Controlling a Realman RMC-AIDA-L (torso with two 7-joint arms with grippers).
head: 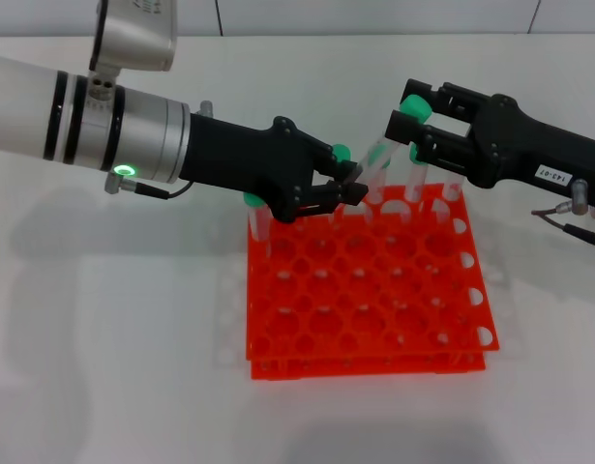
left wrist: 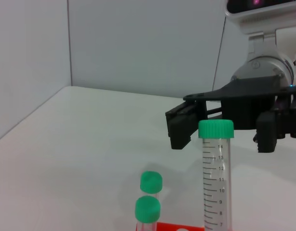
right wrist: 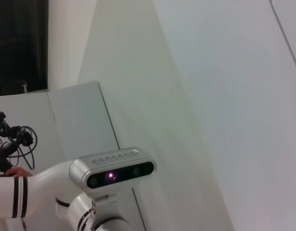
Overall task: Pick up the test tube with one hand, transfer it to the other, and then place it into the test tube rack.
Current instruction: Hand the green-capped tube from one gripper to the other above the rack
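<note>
- The rack (head: 365, 290) sat on the white bench (head: 113, 367), roughly centred in the head view, a bright orange-red two-tier grid of round holes.
- Several green-capped tubes stood upright in its far row; one (head: 255, 215) stood at the far left corner.
- The left end effector (head: 347, 193), on the silver-white arm with black bands and a lit green ring, reached in from the left over the rack's far edge.
- Its fingers were closed on the tube (head: 376, 172) near the tube's lower part, just above the far row.
- That tube leaned, cap end tilted up toward the right end effector (head: 405, 124).
- In the left wrist view the tube (left wrist: 215, 178) appeared close up: clear, with printed graduations and a green screw cap.
- The right end effector (left wrist: 220, 130) showed just behind it in that view, fingers spread on either side of the cap.
- In the head view the right end effector, black with a white label, hovered over the rack's far right side, fingers apart around the cap end and not yet clamped.
- Two more green caps (left wrist: 150, 195) showed lower in the left wrist view.
- The right wrist view showed mainly walls and the left arm's wrist camera (right wrist: 114, 168).
</note>
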